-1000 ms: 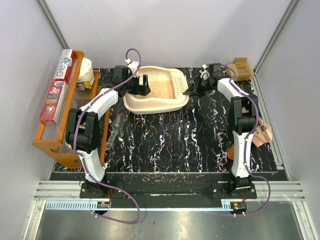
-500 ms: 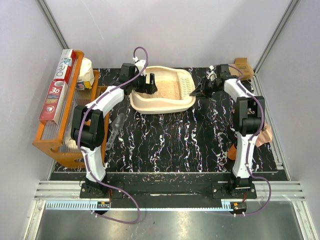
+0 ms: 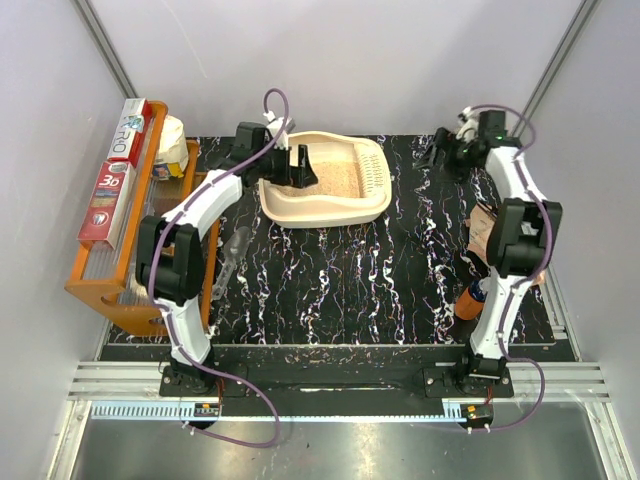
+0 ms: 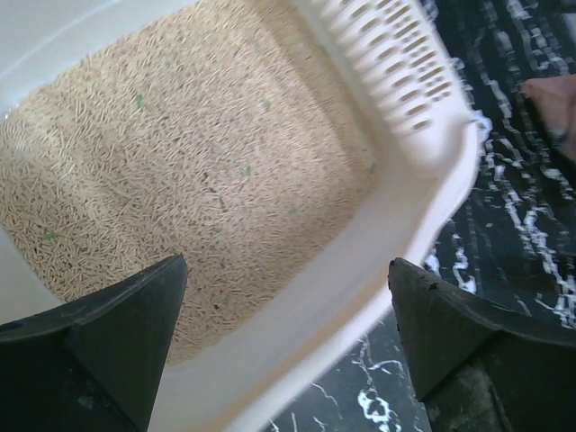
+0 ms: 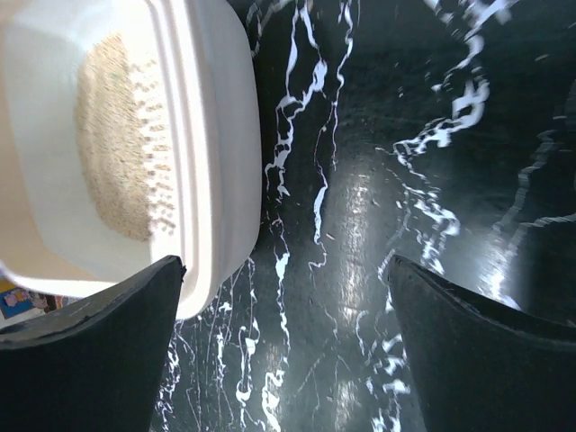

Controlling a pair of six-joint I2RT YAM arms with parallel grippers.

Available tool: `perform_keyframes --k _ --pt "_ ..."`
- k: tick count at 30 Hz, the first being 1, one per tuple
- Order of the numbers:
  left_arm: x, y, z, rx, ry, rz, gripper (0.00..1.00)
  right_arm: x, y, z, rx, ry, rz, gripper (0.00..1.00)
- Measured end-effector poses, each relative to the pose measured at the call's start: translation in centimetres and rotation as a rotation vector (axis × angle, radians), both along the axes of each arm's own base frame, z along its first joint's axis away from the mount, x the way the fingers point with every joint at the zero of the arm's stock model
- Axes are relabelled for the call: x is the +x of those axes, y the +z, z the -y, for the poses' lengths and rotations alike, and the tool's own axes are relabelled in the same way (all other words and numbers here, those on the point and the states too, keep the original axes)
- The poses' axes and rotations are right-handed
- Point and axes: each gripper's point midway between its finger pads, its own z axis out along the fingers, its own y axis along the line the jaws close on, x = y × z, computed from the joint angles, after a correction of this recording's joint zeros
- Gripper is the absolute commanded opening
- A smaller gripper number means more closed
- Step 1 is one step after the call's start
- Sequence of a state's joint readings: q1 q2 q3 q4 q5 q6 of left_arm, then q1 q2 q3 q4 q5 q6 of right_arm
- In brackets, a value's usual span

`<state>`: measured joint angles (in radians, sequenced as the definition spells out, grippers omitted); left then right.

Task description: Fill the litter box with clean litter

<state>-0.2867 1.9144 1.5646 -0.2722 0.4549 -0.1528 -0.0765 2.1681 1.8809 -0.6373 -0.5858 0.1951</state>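
Nearest the camera, both arms rose from the near edge of the black, white-veined table [image 3: 340, 285]. A small orange object [image 3: 467, 300] stood just beside the lower part of the right arm [image 3: 497, 300]. An orange wooden tray [image 3: 92, 285] ran along the left edge of the table, carrying long cartons [image 3: 112, 185]. Farther back, left of centre, sat the litter box [image 3: 322, 212], a cream tray with its slotted grille [image 3: 372, 172] at the end facing the right arm. The clean litter [image 3: 335, 178] lay inside it as a pale tan bed of fine grains covering the floor, with a few green specks showing in the left wrist view. The left arm [image 3: 195, 210] reached up to the box's left end, and the left pincer [image 3: 300, 168] hung there with its fingers [image 4: 99, 346] spread wide apart. In the left wrist view one finger sat over the litter and the other over the table outside, so the box's side wall passed between them. Whether either finger touched the plastic could not be told. At the far right of the table, the right pincer [image 3: 440, 152] hung well apart from the box. Its fingers [image 5: 468, 360] were also spread wide with nothing between them but bare table, the grille end of the box lying off to one side in the right wrist view.
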Motion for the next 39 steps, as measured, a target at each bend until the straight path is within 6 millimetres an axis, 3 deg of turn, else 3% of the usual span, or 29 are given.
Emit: perform_keyframes --k 5,9,12,16,18,25,31,38,39 --pt "-1.7 6.1 0.5 -0.080 -0.041 0.085 0.99 -1.9 9.7 3.5 -0.088 0.006 0.217 1.00" --pt "-3.3 11.1 0.6 -0.125 -0.071 0.189 0.99 -6.5 17.3 4.6 -0.304 0.074 0.408 0.99" --pt "-4.2 13.2 0.5 -0.141 -0.088 0.241 0.99 -11.1 19.8 6.2 -0.495 0.083 0.465 0.98" --pt "-5.0 13.6 0.5 -0.142 -0.110 0.254 0.99 -17.2 17.9 8.3 -0.674 0.121 0.386 0.97" --pt "-5.2 13.1 0.5 -0.140 -0.118 0.242 0.99 -19.7 15.2 9.5 -0.743 0.150 0.287 0.95" --pt "-6.1 11.0 0.8 -0.134 -0.134 0.185 0.99 -24.6 7.2 13.6 -0.890 0.217 -0.033 0.91" --pt "-6.8 10.8 1.4 -0.138 -0.154 0.180 0.99 -24.1 5.2 17.4 -0.988 0.202 -0.141 0.79" --pt "-7.7 10.7 1.5 -0.145 -0.171 0.172 0.99 -22.8 3.6 19.2 -1.031 0.240 -0.177 0.43" --pt "-7.7 10.7 1.5 -0.145 -0.171 0.172 0.99 -22.6 3.1 19.2 -1.021 0.254 -0.190 0.29"
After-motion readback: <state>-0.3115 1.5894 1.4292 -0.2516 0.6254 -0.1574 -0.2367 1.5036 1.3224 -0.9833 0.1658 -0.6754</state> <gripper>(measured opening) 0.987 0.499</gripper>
